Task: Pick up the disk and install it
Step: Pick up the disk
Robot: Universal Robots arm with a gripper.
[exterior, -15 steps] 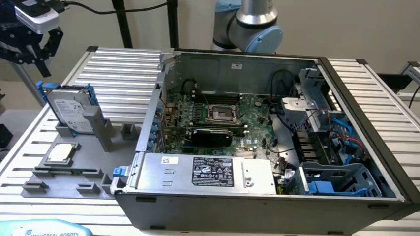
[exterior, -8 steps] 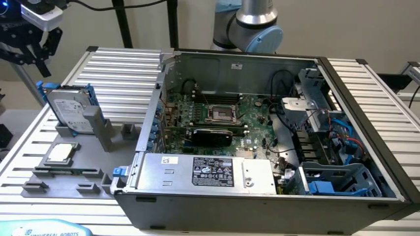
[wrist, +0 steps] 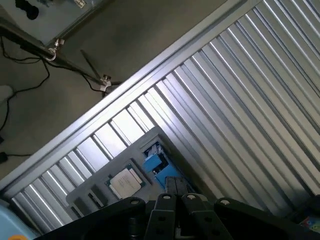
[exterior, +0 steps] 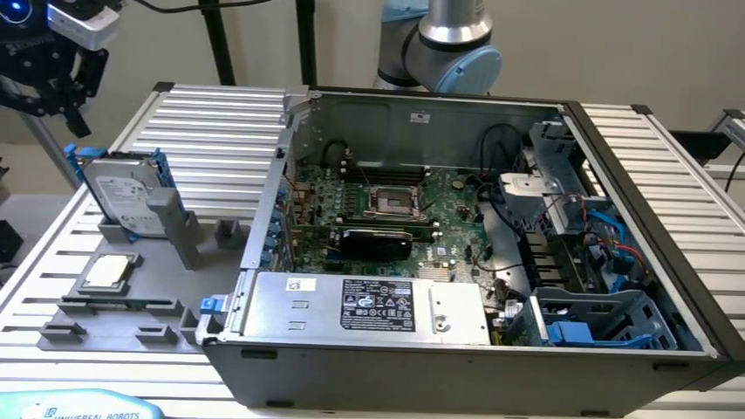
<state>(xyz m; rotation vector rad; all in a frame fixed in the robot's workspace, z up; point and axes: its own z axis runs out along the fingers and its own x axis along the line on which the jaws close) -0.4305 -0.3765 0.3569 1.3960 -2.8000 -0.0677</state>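
Note:
The disk [exterior: 122,196] stands on edge in a grey holder on the slatted table, at the exterior view's left. It is a silver-grey drive with a white label in a blue carrier frame. My gripper [exterior: 61,103] hangs above it and slightly further left, well clear of it, with nothing in it. In the wrist view the black fingers of my gripper [wrist: 176,186] sit pressed together, shut, and the disk's blue frame [wrist: 156,162] shows just beyond their tips.
An open computer case [exterior: 420,118] takes up the middle and right, with a motherboard, a grey power supply [exterior: 372,305] and a blue-grey drive cage [exterior: 594,319]. A small square chip [exterior: 107,271] lies on the grey fixture [exterior: 117,325] near the disk.

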